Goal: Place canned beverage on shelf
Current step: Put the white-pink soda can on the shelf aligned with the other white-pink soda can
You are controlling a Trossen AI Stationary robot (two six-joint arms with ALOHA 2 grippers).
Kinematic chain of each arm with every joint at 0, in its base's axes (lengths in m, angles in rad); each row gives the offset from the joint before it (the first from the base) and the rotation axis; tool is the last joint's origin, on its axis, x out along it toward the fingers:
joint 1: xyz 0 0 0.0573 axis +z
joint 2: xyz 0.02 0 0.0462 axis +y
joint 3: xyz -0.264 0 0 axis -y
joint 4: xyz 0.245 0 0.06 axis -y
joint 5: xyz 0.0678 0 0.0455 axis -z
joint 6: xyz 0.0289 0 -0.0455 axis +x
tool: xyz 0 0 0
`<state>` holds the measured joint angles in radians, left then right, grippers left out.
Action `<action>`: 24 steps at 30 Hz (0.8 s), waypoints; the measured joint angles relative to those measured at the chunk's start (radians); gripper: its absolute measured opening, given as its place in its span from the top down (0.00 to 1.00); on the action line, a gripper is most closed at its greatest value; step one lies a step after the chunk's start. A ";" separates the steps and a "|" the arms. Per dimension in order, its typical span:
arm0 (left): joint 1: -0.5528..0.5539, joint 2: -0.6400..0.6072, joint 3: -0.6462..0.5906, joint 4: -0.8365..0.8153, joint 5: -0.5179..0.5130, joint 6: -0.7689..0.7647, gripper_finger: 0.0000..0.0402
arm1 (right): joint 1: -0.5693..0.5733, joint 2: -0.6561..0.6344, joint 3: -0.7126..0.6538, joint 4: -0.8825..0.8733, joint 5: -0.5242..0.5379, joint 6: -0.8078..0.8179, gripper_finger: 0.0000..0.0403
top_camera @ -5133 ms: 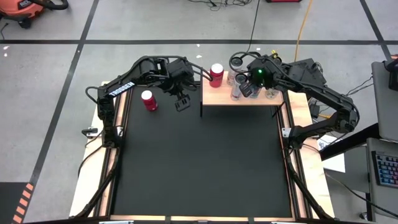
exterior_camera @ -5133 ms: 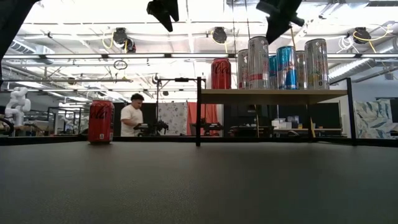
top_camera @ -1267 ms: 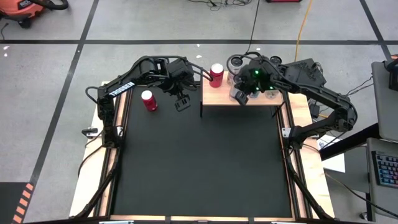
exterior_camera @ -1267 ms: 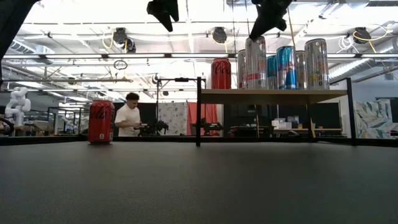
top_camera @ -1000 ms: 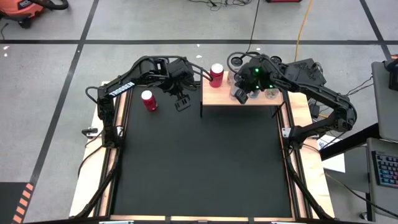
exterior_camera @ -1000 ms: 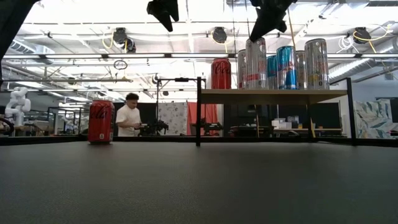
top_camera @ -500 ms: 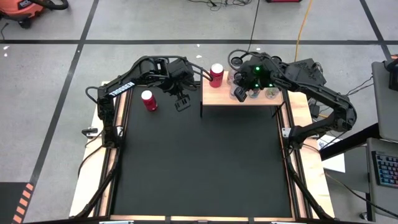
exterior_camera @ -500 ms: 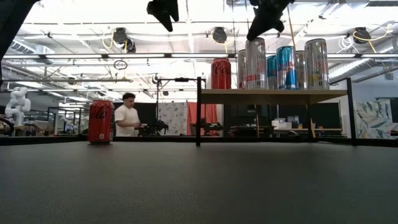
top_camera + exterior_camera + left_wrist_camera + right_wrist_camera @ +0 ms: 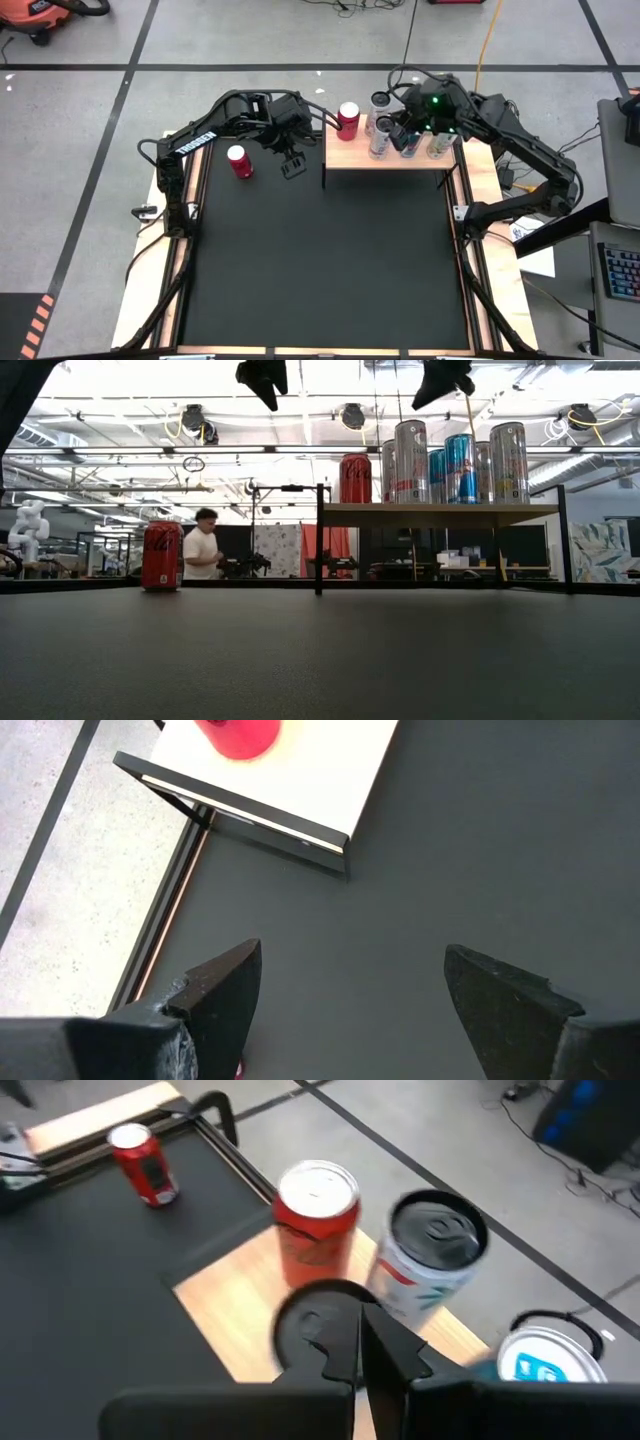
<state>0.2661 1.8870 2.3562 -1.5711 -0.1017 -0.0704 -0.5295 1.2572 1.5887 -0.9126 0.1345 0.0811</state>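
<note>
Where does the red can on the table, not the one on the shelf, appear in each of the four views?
High view: the red can stands at the table's far left, left of the left claw.
Low view: at left, on the table.
Left wrist view: not clearly in it.
Right wrist view: upper left, on the table.
Shared landmark: the shelf.
</note>
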 joint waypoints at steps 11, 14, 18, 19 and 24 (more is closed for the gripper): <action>0.000 0.000 0.000 0.000 0.000 0.004 0.23 | -0.077 0.020 0.000 -0.079 -0.004 0.003 1.00; 0.000 0.000 0.000 0.000 0.000 0.004 0.23 | -0.080 0.037 0.000 -0.056 -0.004 0.003 1.00; 0.000 0.000 0.000 0.000 0.000 0.004 0.23 | -0.082 0.070 0.000 -0.051 -0.004 -0.012 1.00; 0.000 0.000 0.000 0.000 0.000 0.004 0.23 | -0.083 0.075 0.000 -0.045 -0.004 -0.015 1.00; 0.000 0.000 0.000 0.000 0.000 0.004 0.23 | -0.093 0.090 0.002 -0.043 -0.005 -0.015 1.00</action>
<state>0.2661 1.8870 2.3562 -1.5711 -0.1020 -0.0662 -0.6228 1.3472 1.5902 -0.9553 0.1298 0.0659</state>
